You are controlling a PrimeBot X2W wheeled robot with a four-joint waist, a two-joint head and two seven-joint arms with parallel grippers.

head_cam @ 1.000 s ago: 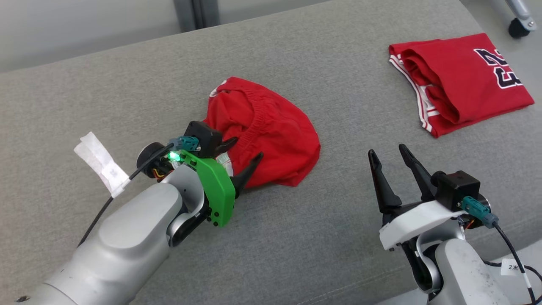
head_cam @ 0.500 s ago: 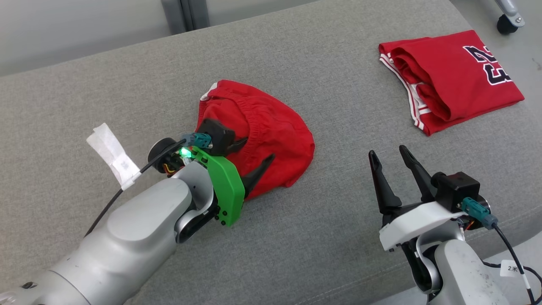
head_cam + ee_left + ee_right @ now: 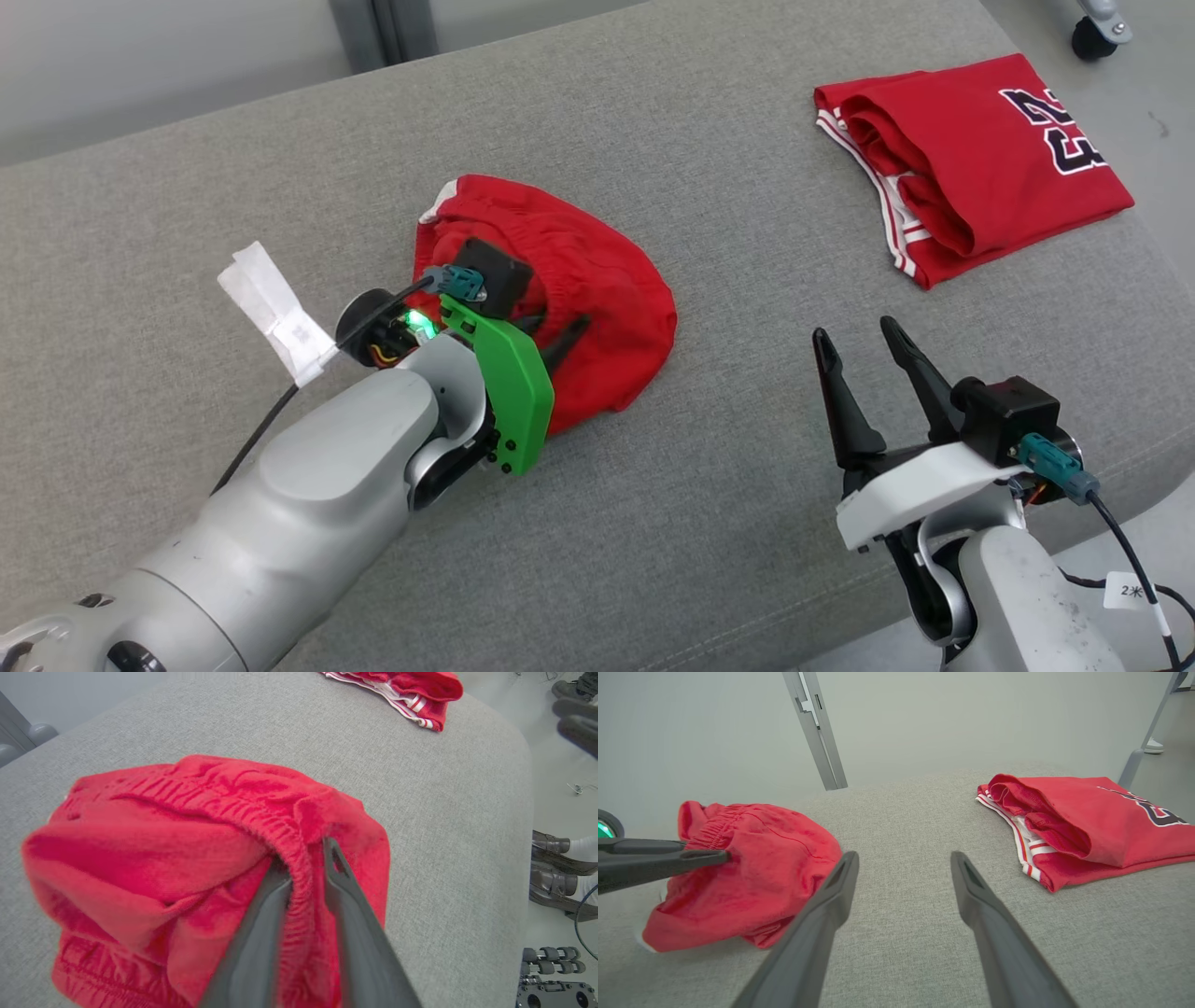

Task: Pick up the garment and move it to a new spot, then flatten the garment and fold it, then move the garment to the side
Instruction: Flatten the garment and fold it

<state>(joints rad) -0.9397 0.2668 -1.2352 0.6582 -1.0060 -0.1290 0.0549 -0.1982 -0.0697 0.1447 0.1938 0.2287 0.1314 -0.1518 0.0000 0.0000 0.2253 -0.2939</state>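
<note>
1. The crumpled red shorts [image 3: 597, 280] with a gathered elastic waistband are lying in a loose heap near the middle of the grey fabric-covered worktop [image 3: 747, 523], on the robot's left side.
2. The left hand [image 3: 558, 327] is reaching into the near edge of the heap, and its two dark fingers are standing close together.
3. In the left wrist view, the left hand [image 3: 306, 858] is pinching a ridge of the elastic waistband, with red cloth filling the narrow gap between the fingers and bulging around them.
4. The rest of the red shorts [image 3: 163, 835] is sagging down to the left of that grip, and the lower folds are resting on the grey cloth.
5. The right hand [image 3: 853, 329] is hovering low over a bare part of the worktop at the robot's right, well apart from the shorts, with its fingers spread wide and nothing between them.
6. In the right wrist view, the right hand [image 3: 904, 856] is pointing at the bare strip between the red shorts [image 3: 761, 858] and a folded red jersey [image 3: 1087, 821].
7. That folded red jersey [image 3: 980, 159], trimmed with white stripes and bearing dark numerals, is lying flat at the far right of the worktop.
8. A white paper tag [image 3: 275, 313] is sticking out from the black cable beside the left wrist, and a bright green plate [image 3: 512, 392] is covering the side of that wrist.
</note>
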